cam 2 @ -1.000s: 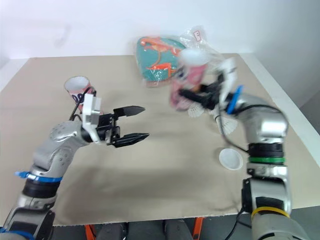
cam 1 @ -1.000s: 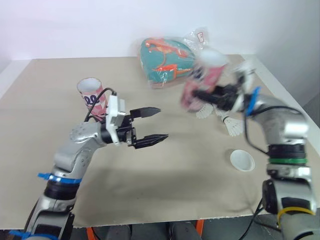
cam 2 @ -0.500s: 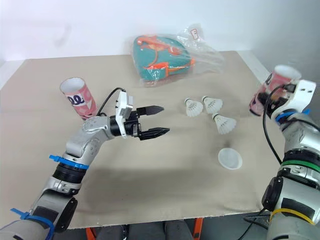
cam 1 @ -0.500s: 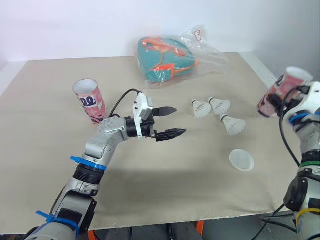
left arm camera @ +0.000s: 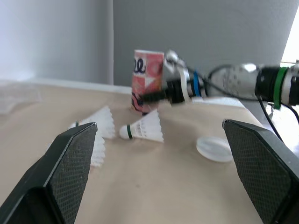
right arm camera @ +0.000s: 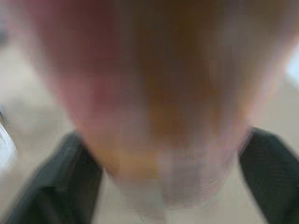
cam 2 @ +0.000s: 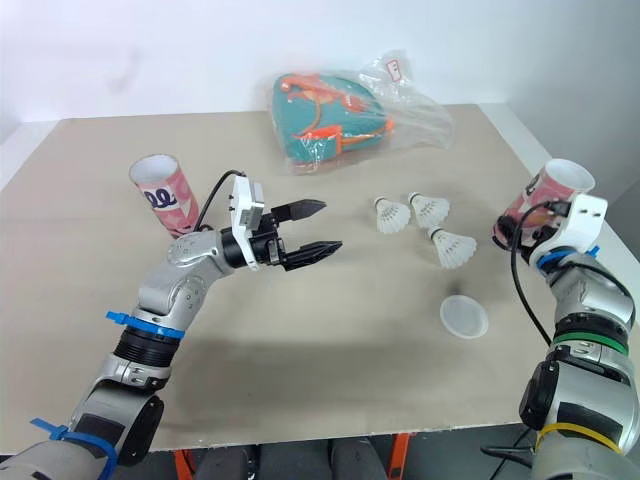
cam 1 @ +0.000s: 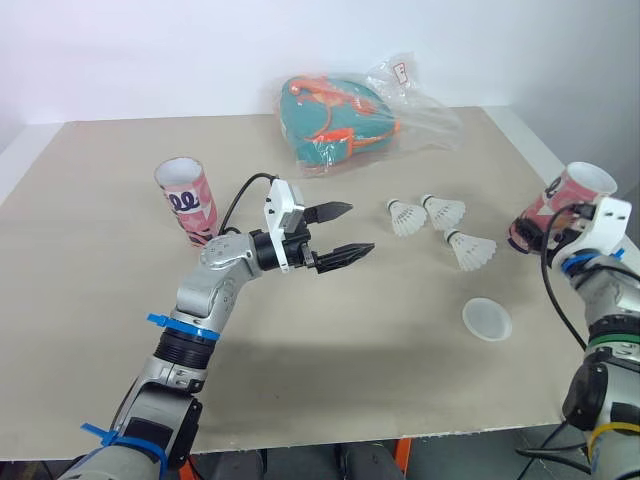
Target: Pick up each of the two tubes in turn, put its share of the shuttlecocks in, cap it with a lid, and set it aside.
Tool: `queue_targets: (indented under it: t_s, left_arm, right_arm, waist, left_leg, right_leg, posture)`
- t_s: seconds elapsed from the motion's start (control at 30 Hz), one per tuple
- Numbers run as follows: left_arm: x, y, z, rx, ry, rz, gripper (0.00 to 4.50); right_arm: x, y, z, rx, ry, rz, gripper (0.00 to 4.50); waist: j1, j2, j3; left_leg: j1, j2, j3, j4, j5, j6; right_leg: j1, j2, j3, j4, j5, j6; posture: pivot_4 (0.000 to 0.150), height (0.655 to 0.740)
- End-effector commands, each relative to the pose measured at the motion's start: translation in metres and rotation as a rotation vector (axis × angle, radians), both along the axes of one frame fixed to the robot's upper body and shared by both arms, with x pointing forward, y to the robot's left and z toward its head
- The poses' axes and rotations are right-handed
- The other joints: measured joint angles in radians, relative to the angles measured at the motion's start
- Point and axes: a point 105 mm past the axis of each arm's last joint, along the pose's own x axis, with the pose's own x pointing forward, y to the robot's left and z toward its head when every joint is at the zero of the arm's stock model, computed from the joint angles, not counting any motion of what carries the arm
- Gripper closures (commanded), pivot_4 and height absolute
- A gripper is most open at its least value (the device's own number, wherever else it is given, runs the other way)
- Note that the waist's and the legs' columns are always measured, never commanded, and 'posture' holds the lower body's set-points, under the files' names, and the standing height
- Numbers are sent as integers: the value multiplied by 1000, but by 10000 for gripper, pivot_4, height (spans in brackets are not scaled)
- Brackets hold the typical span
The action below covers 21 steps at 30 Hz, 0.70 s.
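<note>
One pink-and-white tube (cam 1: 187, 200) stands upright and open-topped on the table's left side. The second tube (cam 1: 562, 204) leans tilted at the right edge, with my right gripper (cam 1: 530, 232) opening around its lower part; up close it blurs between the black fingers (right arm camera: 53, 189). Three white shuttlecocks (cam 1: 403, 215) (cam 1: 443, 210) (cam 1: 470, 249) lie right of centre. A round white lid (cam 1: 487, 320) rests flat in front of them. My left gripper (cam 1: 358, 228) hovers open and holds nothing mid-table, pointing toward the shuttlecocks (left arm camera: 142, 128).
A teal-and-orange bag in clear plastic wrap (cam 1: 340, 110) lies at the back centre. The beige table (cam 1: 330, 370) ends close to my right gripper, with its front edge a little beyond the lid.
My right arm swung the tube from above the shuttlecocks out to the table's right edge, then lowered it slightly. My left gripper reached toward the middle and stayed open.
</note>
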Motion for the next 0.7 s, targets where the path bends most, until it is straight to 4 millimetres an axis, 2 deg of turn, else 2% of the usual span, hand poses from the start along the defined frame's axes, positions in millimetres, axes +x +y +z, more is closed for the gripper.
queue_targets:
  t_s: [0.03, 0.57, 0.7]
  left_arm:
    - [-3, 0, 12, -39, -60, 4, 0]
    - [-11, -2, 11, -50, -54, -59, 0]
    - [-15, -1, 10, -49, -48, -84, 0]
  right_arm:
    - [-3, -9, 10, -36, -16, -15, 926]
    - [-25, -32, 5, -57, 24, -32, 926]
    - [-30, -31, 3, -48, 31, 9, 926]
  waist:
    - [0, 0, 0]
    - [0, 0, 0]
    - [0, 0, 0]
  left_leg:
    - [0, 0, 0, 0, 0, 0]
    - [0, 0, 0, 0, 0, 0]
    - [0, 0, 0, 0, 0, 0]
  right_leg:
    - [0, 0, 0, 0, 0, 0]
    - [0, 0, 0, -2, 0, 0]
    - [0, 0, 0, -2, 0, 0]
  posture:
    - [1500, 7400]
    - [1500, 7400]
    - [1500, 7400]
